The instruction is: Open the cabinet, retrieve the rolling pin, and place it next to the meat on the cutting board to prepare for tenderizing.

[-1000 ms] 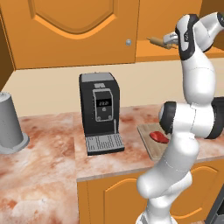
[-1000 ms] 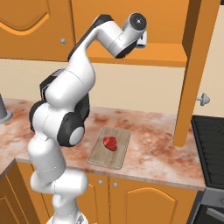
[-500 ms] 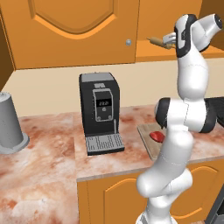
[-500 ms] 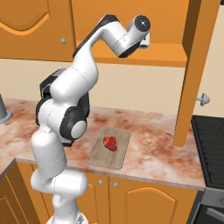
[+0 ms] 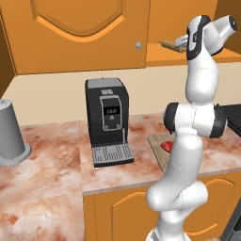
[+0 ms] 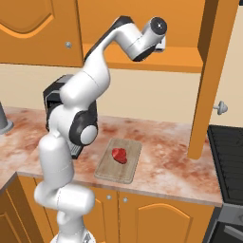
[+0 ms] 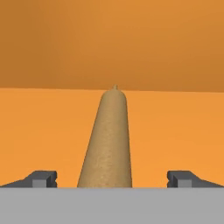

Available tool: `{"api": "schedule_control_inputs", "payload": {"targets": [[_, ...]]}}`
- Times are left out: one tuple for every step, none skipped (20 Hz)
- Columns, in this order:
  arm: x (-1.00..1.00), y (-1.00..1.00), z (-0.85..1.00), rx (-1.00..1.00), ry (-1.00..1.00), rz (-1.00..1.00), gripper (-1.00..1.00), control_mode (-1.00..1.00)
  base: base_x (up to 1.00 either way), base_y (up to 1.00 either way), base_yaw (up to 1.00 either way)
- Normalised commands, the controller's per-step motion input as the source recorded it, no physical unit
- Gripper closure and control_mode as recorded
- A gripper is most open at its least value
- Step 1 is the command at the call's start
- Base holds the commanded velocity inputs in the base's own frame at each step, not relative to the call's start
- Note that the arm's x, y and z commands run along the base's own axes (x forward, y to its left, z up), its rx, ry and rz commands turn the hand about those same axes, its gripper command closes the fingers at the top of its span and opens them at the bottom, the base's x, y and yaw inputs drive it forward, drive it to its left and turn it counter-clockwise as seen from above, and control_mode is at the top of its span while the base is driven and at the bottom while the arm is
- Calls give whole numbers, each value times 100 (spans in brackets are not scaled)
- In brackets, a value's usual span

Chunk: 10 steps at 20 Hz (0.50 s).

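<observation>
The cabinet door [image 6: 209,80] stands swung open, edge-on, with its grey knob [image 6: 219,108] facing right. The tan rolling pin [image 7: 109,140] lies on the orange shelf inside, pointing away from the hand; its far end lies near the back wall. My gripper [image 7: 113,179] is open, a fingertip on each side of the pin's near end, apart from it. From the left base view the gripper [image 5: 182,42] sits at shelf height. Down on the counter, the red meat [image 6: 119,155] [image 5: 166,146] rests on the cutting board [image 6: 114,172] [image 5: 156,141].
A black coffee machine [image 5: 109,120] stands left of the board, and a grey canister [image 5: 10,132] sits at the far left. The twin door [image 5: 80,33] stays shut. A dark stove [image 6: 228,156] borders the counter on the right.
The hand has edged a little further into the cabinet and the elbow has drawn in. The jaws stayed open and the rolling pin has not moved.
</observation>
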Motion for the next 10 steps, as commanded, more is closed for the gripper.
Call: {"api": "schedule_control_inputs", "payload": {"targets": [[26,0,0,0,4,0,-100,-100,0,0,0],[24,0,0,0,3,1,-100,-100,0,0,0],[22,0,0,0,2,1,-100,-100,0,0,0],[17,0,0,0,1,1,-100,-100,0,0,0],[8,0,-2,0,0,2,-100,-100,0,0,0],[8,1,-3,0,0,2,-100,-100,0,0,0],[10,5,-3,0,0,3,-100,-100,0,0,0],[12,5,-5,0,1,3,-100,-100,0,0,0],[14,4,-4,0,2,3,-100,-100,0,0,0],[13,8,-6,0,2,2,-100,-100,0,0,0]]}}
